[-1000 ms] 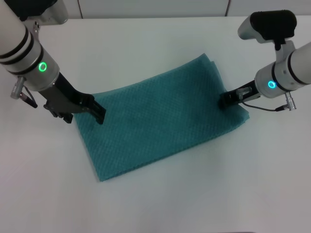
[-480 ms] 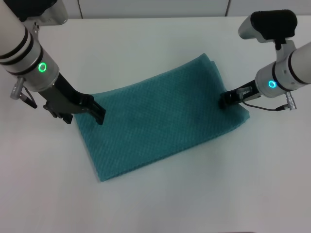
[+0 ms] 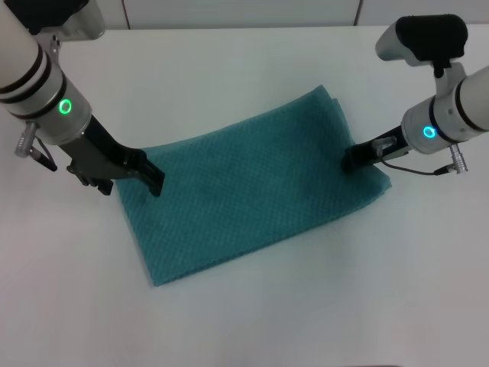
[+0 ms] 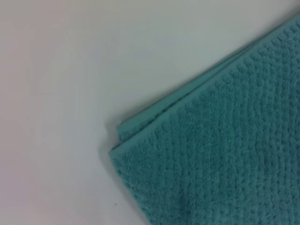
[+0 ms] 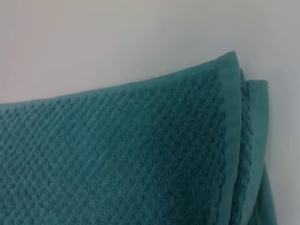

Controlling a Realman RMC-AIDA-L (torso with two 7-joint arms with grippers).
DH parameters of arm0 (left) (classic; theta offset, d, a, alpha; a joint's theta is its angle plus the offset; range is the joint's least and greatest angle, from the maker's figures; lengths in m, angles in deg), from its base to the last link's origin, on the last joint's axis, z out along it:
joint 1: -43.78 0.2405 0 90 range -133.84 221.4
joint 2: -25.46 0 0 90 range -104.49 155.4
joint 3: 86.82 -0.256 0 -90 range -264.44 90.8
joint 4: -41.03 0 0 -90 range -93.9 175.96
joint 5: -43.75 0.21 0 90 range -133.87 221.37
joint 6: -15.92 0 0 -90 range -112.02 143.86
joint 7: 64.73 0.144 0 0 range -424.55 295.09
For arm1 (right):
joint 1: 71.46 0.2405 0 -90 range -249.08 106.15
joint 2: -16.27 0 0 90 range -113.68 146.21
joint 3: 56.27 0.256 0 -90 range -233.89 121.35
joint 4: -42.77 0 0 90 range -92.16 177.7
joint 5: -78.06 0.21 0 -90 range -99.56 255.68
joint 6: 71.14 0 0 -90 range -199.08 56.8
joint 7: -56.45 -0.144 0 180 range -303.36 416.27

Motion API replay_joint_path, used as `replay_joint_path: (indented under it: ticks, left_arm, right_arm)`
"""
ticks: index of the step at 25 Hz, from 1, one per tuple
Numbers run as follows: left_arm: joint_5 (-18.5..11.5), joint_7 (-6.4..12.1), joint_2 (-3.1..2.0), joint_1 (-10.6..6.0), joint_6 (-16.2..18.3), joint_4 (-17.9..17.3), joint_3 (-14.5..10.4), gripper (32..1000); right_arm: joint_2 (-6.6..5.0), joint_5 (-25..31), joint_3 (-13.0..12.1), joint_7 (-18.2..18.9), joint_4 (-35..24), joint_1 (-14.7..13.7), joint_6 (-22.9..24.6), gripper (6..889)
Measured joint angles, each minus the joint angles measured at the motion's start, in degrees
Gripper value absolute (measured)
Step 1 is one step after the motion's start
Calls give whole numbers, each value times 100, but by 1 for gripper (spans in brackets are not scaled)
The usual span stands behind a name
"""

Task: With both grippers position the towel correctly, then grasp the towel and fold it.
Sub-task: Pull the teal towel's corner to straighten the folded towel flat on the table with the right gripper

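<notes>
The teal waffle-weave towel (image 3: 256, 183) lies flat and slanted on the white table (image 3: 244, 321), stretched between the two grippers. The left gripper (image 3: 153, 177) sits at the towel's left edge near its far corner; its jaws are apart. Farther off, the right gripper (image 3: 351, 159) touches the towel's right edge, where layered hems show; whether its jaws are closed cannot be told.

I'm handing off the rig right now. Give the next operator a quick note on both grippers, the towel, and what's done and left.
Left gripper: low at the towel's left short edge.
Right gripper: low at its right short edge.
Towel: flat on the white table, lying askew, already in layers at the corners.
Done: both grippers placed at opposite ends.
Left: square it up, fold it.
</notes>
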Motion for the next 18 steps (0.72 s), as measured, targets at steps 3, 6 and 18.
replay_joint_path:
  ticks: [3,6,18]
  left_arm:
    - [6,0,-3,4,0,0,0,891]
    - [13,0,-7,13,0,1,0,891]
    - [32,0,-17,62,0,5,0,892]
  right_arm:
    - [-6,1,-6,3,-38,-9,-90,101]
    - [-10,-2,-10,5,-62,-13,-188,101]
    - [-18,-39,-21,24,-502,-167,-838,100]
